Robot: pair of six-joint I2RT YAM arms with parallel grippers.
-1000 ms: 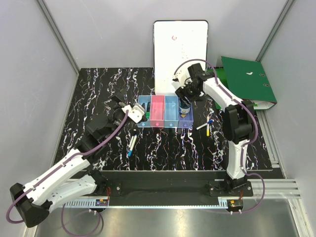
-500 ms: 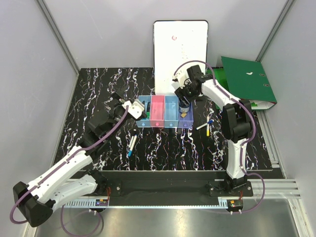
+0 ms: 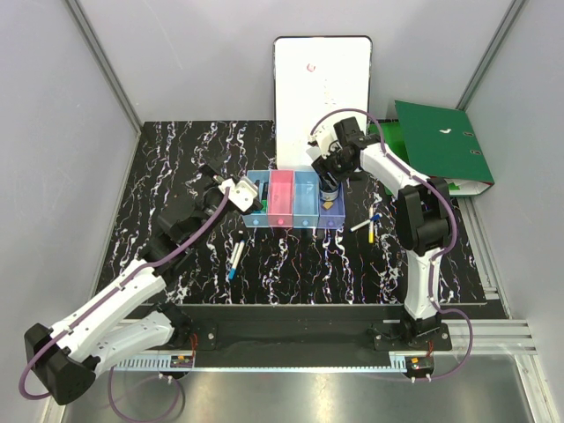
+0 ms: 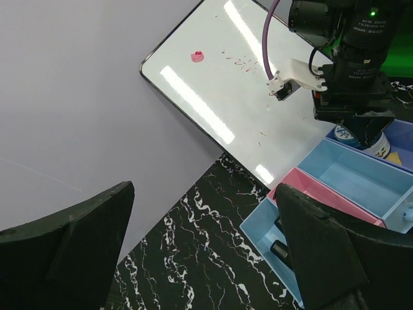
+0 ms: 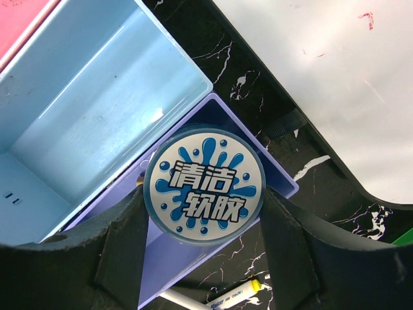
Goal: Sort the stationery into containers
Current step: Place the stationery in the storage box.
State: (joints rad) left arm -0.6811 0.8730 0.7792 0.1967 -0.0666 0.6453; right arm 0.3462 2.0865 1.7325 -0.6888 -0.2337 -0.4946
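Note:
My right gripper point(image 3: 330, 179) is shut on the round blue tub of cleaning gel point(image 5: 204, 194) and holds it over the far end of the purple-blue bin point(image 5: 284, 177). A tiny tan block point(image 3: 328, 204) lies in that bin. The four joined bins point(image 3: 304, 220) stand mid-table. My left gripper point(image 4: 203, 194) is open and empty, just left of the leftmost light blue bin point(image 4: 261, 229). A green-black marker point(image 4: 282, 248) lies in that bin. A white pen with a blue end point(image 3: 236, 256) lies in front of the bins. Two more pens point(image 3: 368, 226), one with a yellow end point(image 5: 242, 294), lie to the right of them.
The large white board point(image 3: 322, 97) leans just behind the bins, close to my right gripper. The green binder point(image 3: 441, 145) lies at the back right. Grey walls close in the left, back and right sides of the black marbled table point(image 3: 185, 167).
My left gripper has barely moved, still beside the leftmost bin. My right gripper has shifted slightly back with the tub of cleaning gel still in it.

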